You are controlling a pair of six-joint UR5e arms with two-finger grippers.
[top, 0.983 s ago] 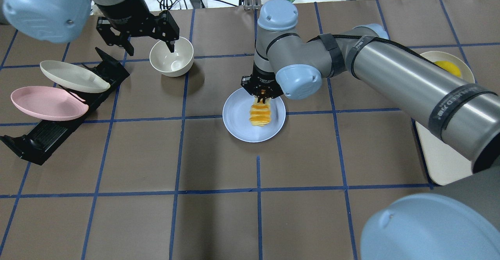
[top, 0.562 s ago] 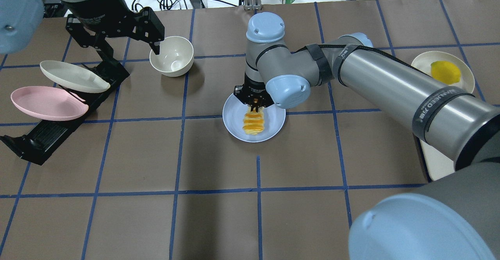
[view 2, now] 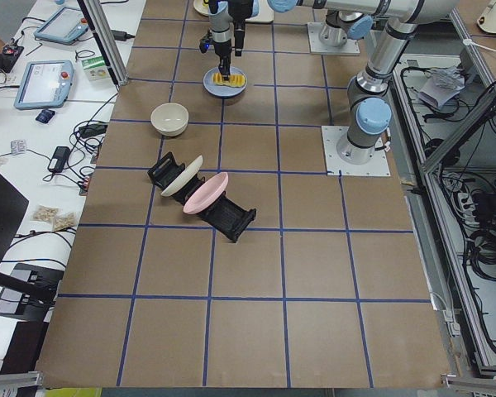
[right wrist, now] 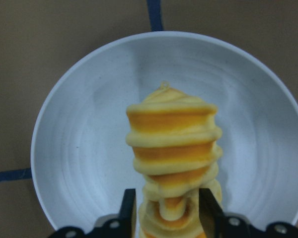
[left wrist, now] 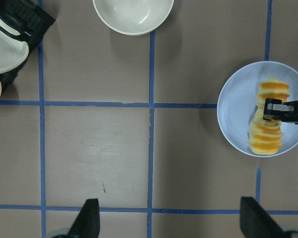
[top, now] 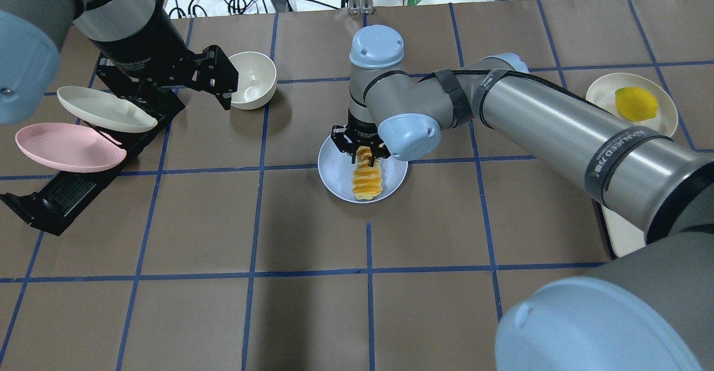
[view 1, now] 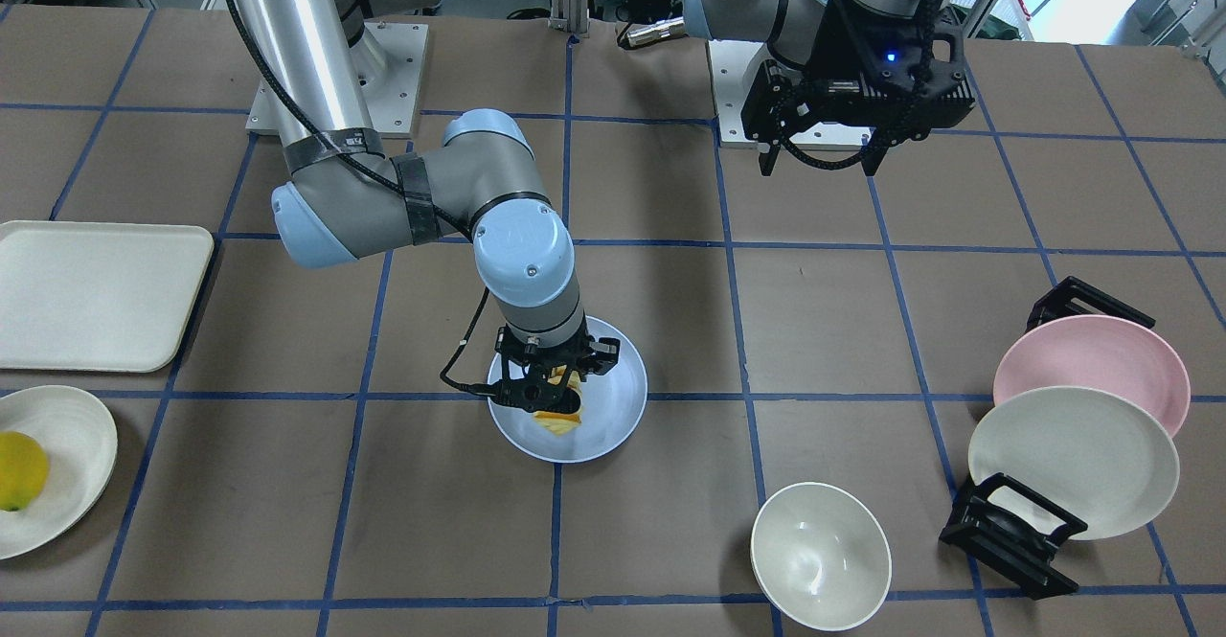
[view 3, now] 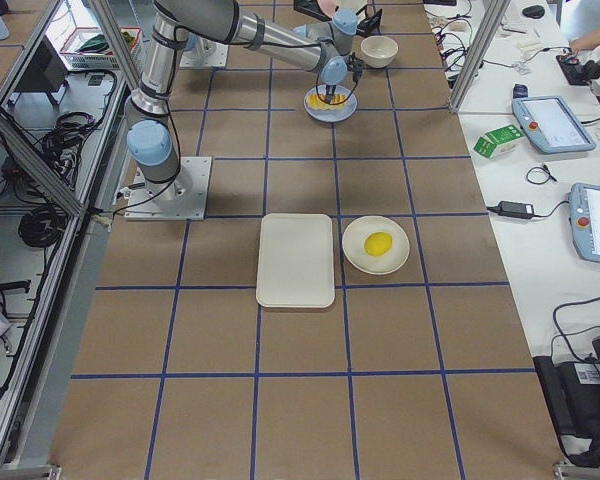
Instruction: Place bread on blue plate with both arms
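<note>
The bread [top: 367,184] lies lengthwise on the blue plate [top: 334,173] at the table's middle. My right gripper [top: 362,156] points down over the plate's far side and is opening around the bread's far end. In the right wrist view the fingers [right wrist: 130,210] are opening around the loaf [right wrist: 171,144] on the plate [right wrist: 89,139]. My left gripper [top: 187,95] is open and empty, raised left of the white bowl, far from the plate. The left wrist view shows the bread [left wrist: 268,139] on the plate [left wrist: 236,119].
A white bowl [top: 254,78] stands at the back left. A black rack [top: 72,192] holds a cream plate [top: 100,109] and a pink plate [top: 67,148]. A cream plate with a yellow fruit [top: 636,103] and a cream tray [view 1: 96,292] lie at the right.
My right gripper has shifted slightly left and lowered, laying the bread along the plate. My left gripper has drawn back from over the bowl, to its left.
</note>
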